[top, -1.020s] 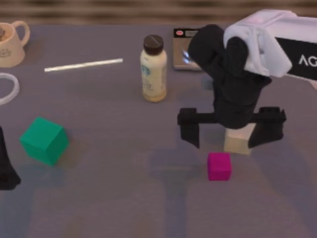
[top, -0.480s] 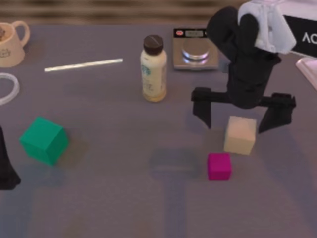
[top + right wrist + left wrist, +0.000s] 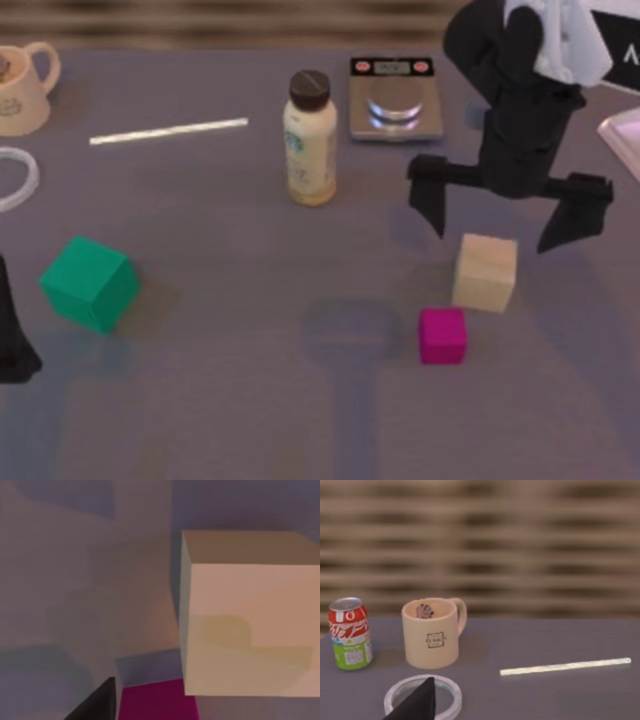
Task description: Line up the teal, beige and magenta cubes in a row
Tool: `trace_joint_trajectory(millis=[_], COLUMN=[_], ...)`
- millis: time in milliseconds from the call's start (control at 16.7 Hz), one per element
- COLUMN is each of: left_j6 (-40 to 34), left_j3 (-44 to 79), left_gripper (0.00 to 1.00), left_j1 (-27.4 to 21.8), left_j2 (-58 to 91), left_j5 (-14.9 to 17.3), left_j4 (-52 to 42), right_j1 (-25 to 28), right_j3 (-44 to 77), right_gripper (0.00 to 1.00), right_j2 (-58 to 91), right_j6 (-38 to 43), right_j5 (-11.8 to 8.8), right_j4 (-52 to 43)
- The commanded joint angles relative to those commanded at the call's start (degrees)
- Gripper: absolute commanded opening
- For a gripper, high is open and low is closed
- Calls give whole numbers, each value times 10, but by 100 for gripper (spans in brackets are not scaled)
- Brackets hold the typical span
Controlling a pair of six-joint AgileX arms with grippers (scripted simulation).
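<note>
From above, the right gripper [image 3: 510, 212] hangs over the right half of the table [image 3: 230, 400], its two black fingers spread wide and holding nothing. The beige cube [image 3: 485, 272] sits on the table just below the gap between the fingers, apart from them. The magenta cube [image 3: 442, 335] lies just beside the beige one, a little farther from the gripper and toward the left. The teal cube [image 3: 89, 282] is well apart from the right gripper, far over on the left side, near the left gripper [image 3: 12, 340], which is parked at the left edge; I cannot tell whether that one is open or closed. Behind the right gripper stands a small scale [image 3: 395, 98], and to its left a bottle [image 3: 310, 138] with a dark cap. A thin white stick [image 3: 168, 131], a mug [image 3: 22, 88] and a clear ring [image 3: 18, 178] lie at the far left.

The left wrist view shows the mug [image 3: 431, 632], a soda can [image 3: 350, 633], the ring [image 3: 447, 692] and the stick [image 3: 565, 666] ahead of that gripper.

The right wrist view shows the beige cube [image 3: 250, 615] close under the gripper, with the magenta cube [image 3: 157, 700] touching its edge in the picture.
</note>
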Motion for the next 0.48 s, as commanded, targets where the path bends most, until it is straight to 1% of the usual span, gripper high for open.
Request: trace_joint_trajectory(millis=[120,480], left_j6=[0,0], left_j3=[0,0], left_gripper=[100,100], left_j1=[0,0], left_j2=[0,0], left_j5=[0,0], left_j4=[0,0], right_j1=[-1,-1], right_j3=[-15,-92], right_gripper=[100,100], right_j2=[9,62], right_j6=[1,1], right_j5=[0,0], right_j4=[21,156])
